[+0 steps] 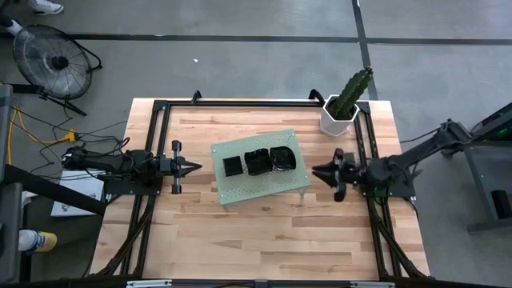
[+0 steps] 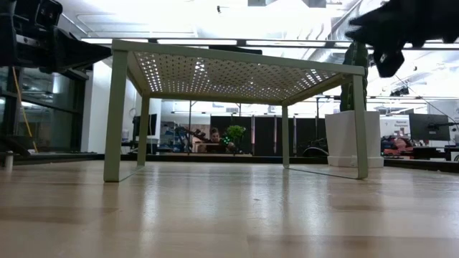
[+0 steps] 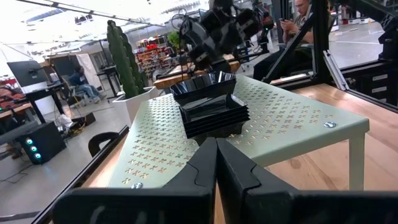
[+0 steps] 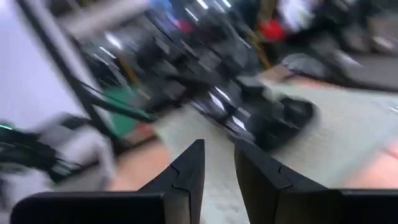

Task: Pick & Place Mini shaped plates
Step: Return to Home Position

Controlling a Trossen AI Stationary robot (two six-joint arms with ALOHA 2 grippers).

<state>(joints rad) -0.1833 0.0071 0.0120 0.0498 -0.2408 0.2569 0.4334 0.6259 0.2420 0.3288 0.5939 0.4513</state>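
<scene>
Three small stacks of glossy black mini plates (image 1: 257, 162) rest on top of the green perforated board (image 1: 240, 190), which stands on four legs at the table's middle. A square-dish stack (image 3: 211, 115) is nearest my left gripper. My left gripper (image 1: 196, 167) is shut and empty, level, just left of the board; its closed fingertips show in its wrist view (image 3: 216, 146). My right gripper (image 1: 316, 171) is just right of the board, pointing at it, empty, with a narrow gap between its fingers (image 4: 219, 149). The plates show blurred in the right wrist view (image 4: 273, 121).
A white hexagonal pot (image 1: 338, 118) with a cactus stands at the table's far right, close behind my right arm. A black frame (image 1: 160, 108) runs along the table's edges. The board's legs (image 2: 115, 115) leave open space beneath it. People sit in the room beyond.
</scene>
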